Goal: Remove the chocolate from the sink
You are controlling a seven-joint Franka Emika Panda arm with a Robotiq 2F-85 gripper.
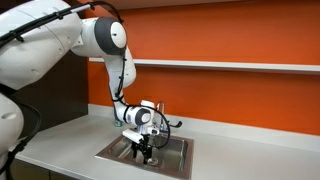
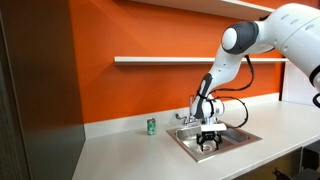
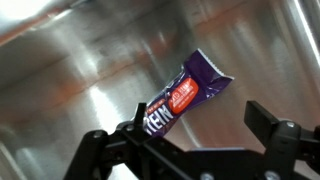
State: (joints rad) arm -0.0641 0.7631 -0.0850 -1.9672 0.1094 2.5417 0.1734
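In the wrist view the chocolate [image 3: 190,88] is a bar in a purple wrapper with an orange-red label. It lies tilted on the steel floor of the sink [image 3: 80,60]. My gripper [image 3: 198,116] is open and low in the basin. The bar's lower end sits by the left finger, and the right finger stands well clear of it. In both exterior views the gripper [image 1: 145,150] [image 2: 209,144] reaches down into the sink [image 1: 184,160] [image 2: 247,137]. The bar is too small to make out there.
A chrome tap [image 1: 166,122] [image 2: 190,117] stands at the sink's back edge, close to the wrist. A small green cup-like object [image 2: 151,126] sits on the grey counter beside the sink. An orange wall with a shelf [image 2: 160,60] rises behind.
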